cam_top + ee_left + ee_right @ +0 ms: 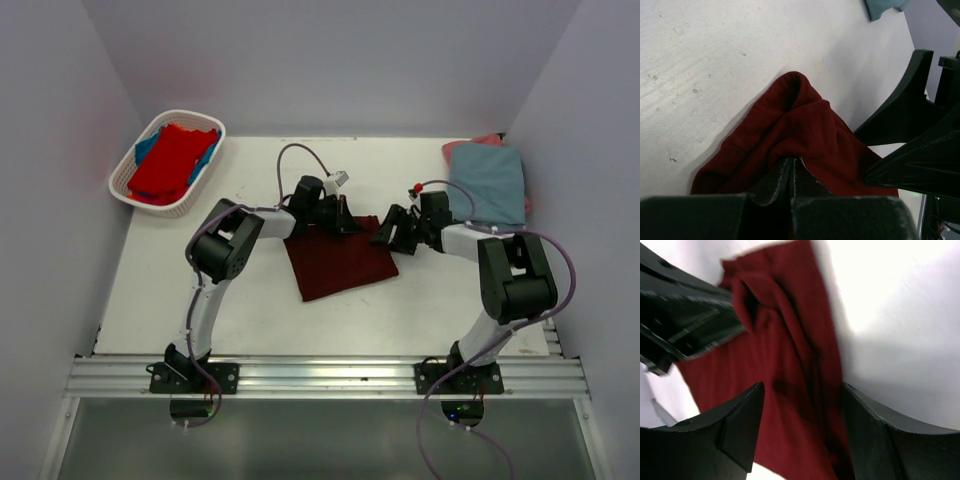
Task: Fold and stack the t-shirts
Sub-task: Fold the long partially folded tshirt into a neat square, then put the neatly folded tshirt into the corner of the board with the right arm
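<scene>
Top view: 2 robot arms meet over a maroon t-shirt (pixel 340 265) lying roughly square on the white desk (pixel 250 320), midway between them. The left fingers (pixel 345 222) sit at the shirt's far edge, and the right fingers (pixel 392 236) at its far right corner. A white basket (pixel 125 185) at the desk's far left corner holds a red t-shirt (pixel 172 160) lying on a blue t-shirt (pixel 206 163). At the far right corner, a folded grey-blue t-shirt (pixel 487 182) rests on a pink t-shirt (pixel 480 142), of which only the far edge shows.

Left wrist view: the left fingers (pixel 780 182) are pressed together on a raised ridge of the maroon t-shirt (pixel 800 125), whose cloth bunches into folds running to their tips. The rest of the garment lies on the desk (pixel 715 60). The black right fingers (pixel 912 95) stand just beside it at the right, and a corner of the grey-blue t-shirt (pixel 885 7) shows at the top edge.

Right wrist view, blurred: the right fingers (pixel 742 425) stand well apart, gripping nothing, with the maroon t-shirt (pixel 795 390) spread in the gap below them. The left fingers (pixel 685 325) reach onto the crumpled cloth at the upper left.
</scene>
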Action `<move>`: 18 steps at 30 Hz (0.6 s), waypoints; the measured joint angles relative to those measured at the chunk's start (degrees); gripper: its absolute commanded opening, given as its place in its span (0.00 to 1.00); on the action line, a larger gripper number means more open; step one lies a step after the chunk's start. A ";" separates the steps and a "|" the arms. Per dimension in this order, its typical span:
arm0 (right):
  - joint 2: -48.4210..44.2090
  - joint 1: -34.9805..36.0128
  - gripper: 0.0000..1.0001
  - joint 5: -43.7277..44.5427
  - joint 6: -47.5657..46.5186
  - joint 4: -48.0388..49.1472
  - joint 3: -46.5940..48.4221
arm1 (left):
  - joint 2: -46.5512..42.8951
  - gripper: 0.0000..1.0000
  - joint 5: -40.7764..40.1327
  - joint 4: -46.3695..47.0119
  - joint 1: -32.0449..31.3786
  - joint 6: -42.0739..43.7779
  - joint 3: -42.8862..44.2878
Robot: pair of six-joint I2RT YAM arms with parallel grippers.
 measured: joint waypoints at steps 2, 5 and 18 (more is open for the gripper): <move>3.08 0.15 0.66 -2.91 0.70 3.45 1.60 | 0.00 0.00 0.02 -0.02 0.00 0.04 0.02; 6.47 1.46 0.66 -5.73 1.25 7.74 3.28 | 0.00 0.00 0.11 -0.20 0.04 0.07 0.09; 6.93 12.35 0.00 -5.84 1.46 17.49 -2.86 | 0.00 0.00 2.54 -1.36 0.90 -0.02 -0.04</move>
